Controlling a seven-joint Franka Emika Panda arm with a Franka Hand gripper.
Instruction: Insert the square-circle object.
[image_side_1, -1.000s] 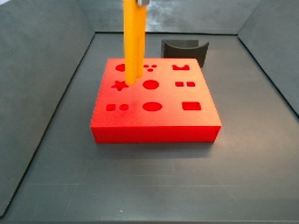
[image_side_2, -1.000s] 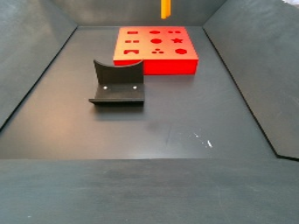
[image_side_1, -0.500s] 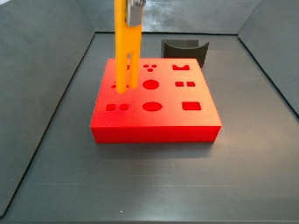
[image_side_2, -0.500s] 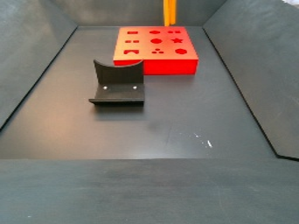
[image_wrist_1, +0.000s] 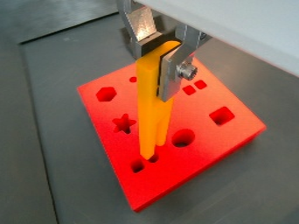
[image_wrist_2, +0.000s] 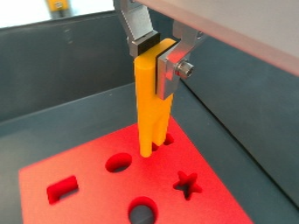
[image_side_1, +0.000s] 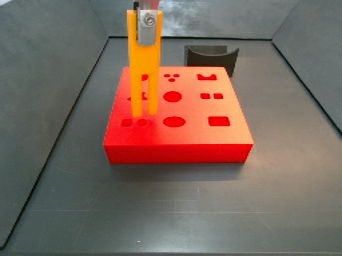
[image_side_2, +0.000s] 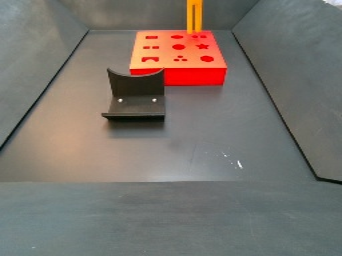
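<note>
Dark grey bin floor carries flat red block with shaped holes. Gripper pinches top of tall orange-yellow two-pronged square-circle object, held upright so both prongs hang above the paired square-and-circle hole at the block's near-left corner; tips not yet inside. No readable labels or markings visible.

A robotics test cell in a lab: a dark grey walled bin fills both side views. A red block with shaped holes sits mid-frame, the fixture stands left of centre, and the gripper hangs above the block.
</note>
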